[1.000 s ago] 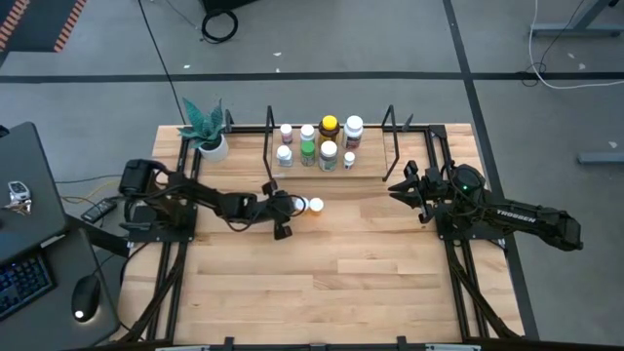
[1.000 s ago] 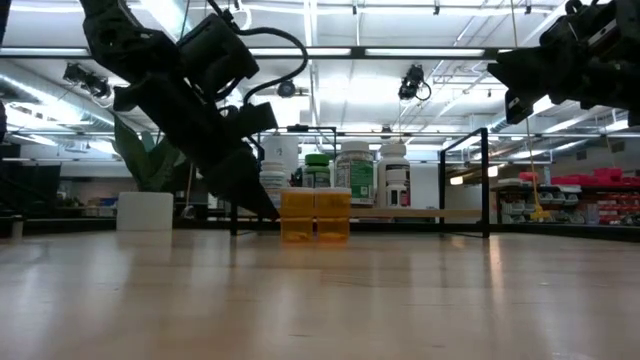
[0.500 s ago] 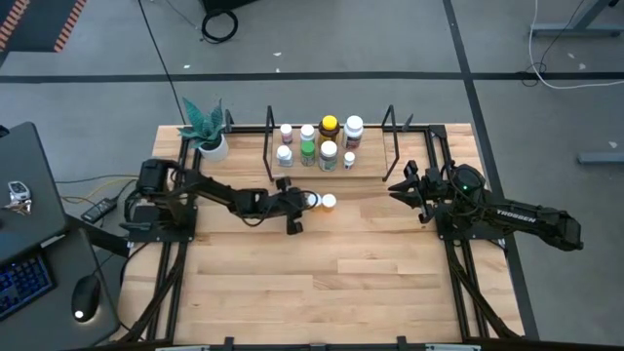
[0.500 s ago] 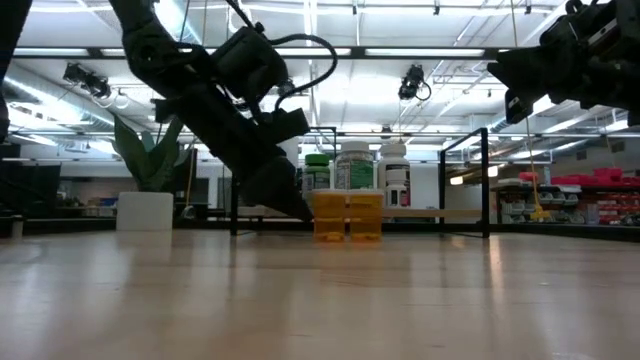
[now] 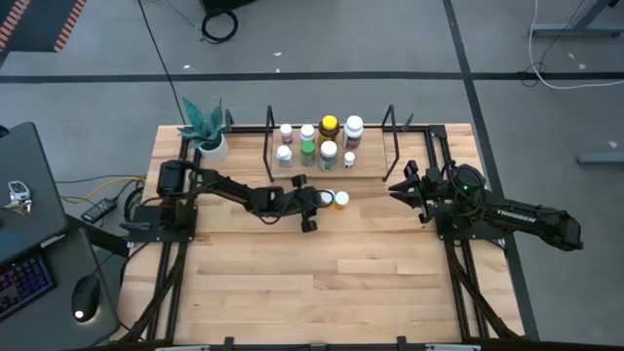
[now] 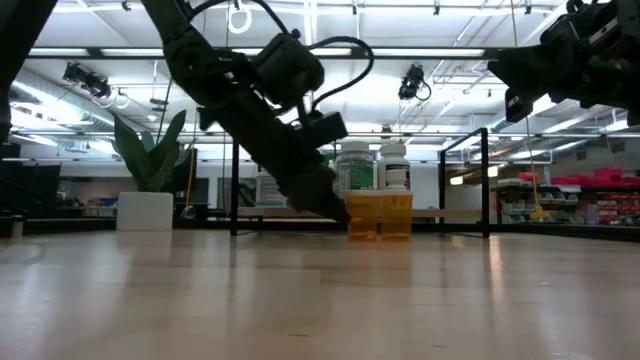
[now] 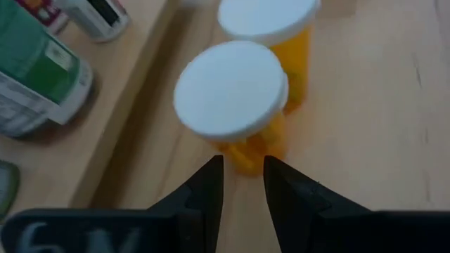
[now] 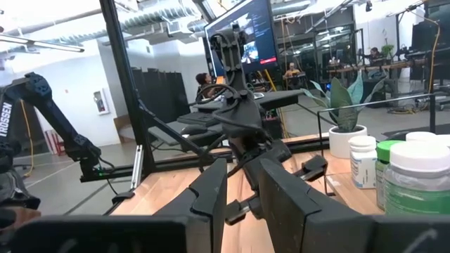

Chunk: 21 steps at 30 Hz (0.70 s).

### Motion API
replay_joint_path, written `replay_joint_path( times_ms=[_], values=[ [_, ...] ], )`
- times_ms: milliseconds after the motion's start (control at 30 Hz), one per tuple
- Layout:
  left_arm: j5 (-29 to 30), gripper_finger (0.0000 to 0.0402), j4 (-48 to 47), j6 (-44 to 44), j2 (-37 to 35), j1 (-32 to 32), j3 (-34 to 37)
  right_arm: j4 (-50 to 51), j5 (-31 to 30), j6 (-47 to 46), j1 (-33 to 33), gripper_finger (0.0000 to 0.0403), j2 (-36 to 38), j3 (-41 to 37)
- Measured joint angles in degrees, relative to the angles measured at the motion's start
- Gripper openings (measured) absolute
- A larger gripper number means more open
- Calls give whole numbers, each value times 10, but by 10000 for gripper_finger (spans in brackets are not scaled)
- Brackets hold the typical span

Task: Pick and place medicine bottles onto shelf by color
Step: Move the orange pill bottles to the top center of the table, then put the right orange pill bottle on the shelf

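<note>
Two orange medicine bottles with white caps [image 5: 327,198] [image 5: 341,199] stand upright side by side on the table, just in front of the shelf [image 5: 375,168]. In the left wrist view the nearer one [image 7: 232,98] stands ahead of the second [image 7: 271,21]. My left gripper [image 5: 314,203] [image 7: 242,183] is partly open, slanting down at the nearer bottle's base. Several more bottles [image 5: 318,142] stand on the shelf board. My right gripper [image 5: 394,187] [image 8: 242,186] hovers slightly open at the table's right, above the wood. My left gripper pushes with its partly open fingertips [image 7: 211,176] against the lower body of the nearer orange bottle [image 7: 246,151]. The fingers come slanting down from the table's left. The bottle stands upright on the table, with the second orange bottle right beside it on its far side.
A white pot with a teal plant [image 5: 207,136] stands at the back left. Black wire uprights [image 5: 393,127] frame the shelf ends. A green-labelled bottle [image 7: 35,77] stands on the shelf close to the pushed pair. Bare wood lies toward the near edge [image 5: 331,283].
My left gripper has gone toward the table's right edge, staying low, and has slid the two orange bottles along the table with it. Both bottles have stayed upright and side by side.
</note>
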State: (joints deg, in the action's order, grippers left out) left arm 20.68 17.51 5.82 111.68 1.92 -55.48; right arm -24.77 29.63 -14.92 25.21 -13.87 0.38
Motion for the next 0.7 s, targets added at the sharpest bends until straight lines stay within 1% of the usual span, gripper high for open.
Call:
replay_joint_path(
  times_ms=[167, 267, 400, 567, 633, 700],
  values=[
    [0, 109, 24, 0, -2, 9, -5, 0, 0, 0, 0, 91, 0, 0],
    [1, 107, 20, 0, -8, 9, -5, 0, 0, 0, 0, 91, 0, 0],
    [1, 90, -8, -3, -21, 0, -3, 0, 0, 0, 0, 91, 0, 0],
    [0, 59, -65, 7, -61, -9, -2, 0, 0, 0, 0, 91, 0, 0],
    [0, 48, -69, 12, -83, -9, 12, 0, 0, 0, 0, 91, 0, 0],
    [1, 39, -65, 10, -115, -10, 41, 0, 0, 0, 0, 91, 0, 0]
  ],
)
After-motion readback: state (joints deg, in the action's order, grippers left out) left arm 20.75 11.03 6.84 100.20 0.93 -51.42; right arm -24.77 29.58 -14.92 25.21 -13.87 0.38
